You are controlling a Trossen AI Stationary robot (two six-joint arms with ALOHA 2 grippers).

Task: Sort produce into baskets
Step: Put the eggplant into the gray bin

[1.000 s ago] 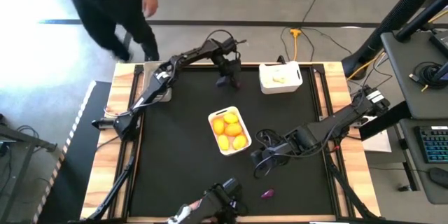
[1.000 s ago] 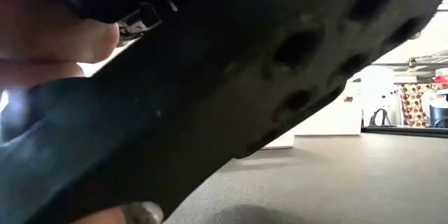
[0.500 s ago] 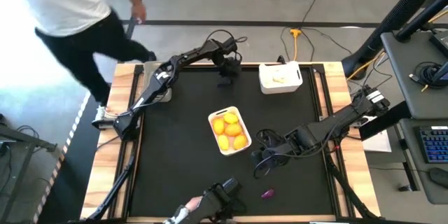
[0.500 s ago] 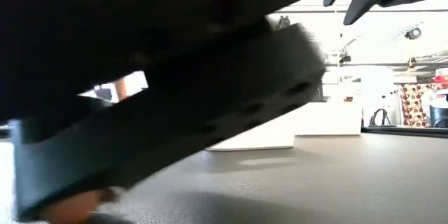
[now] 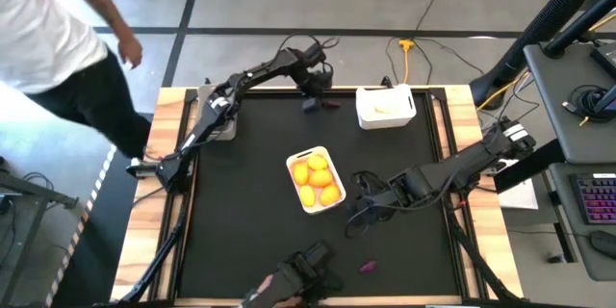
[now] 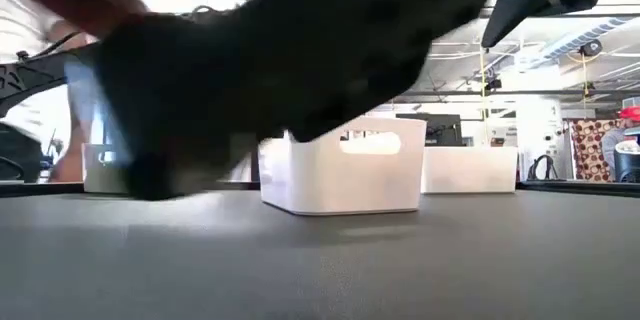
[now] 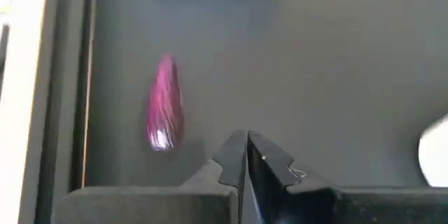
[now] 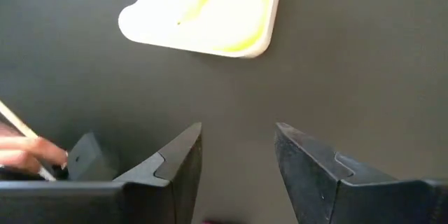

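Now that our left fingers have lifted away clenched and empty, one eggplant lies beside the garlic basket; our right fingers hang released.

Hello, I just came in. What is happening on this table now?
A two-arm robot is sorting toy produce into baskets. The middle basket holds yellow and orange fruits. The left gripper, shut and empty, is at the far edge beside a purple vegetable. The right gripper, open and empty, waits near the middle basket. A person's hand handles a dark object at the near edge.
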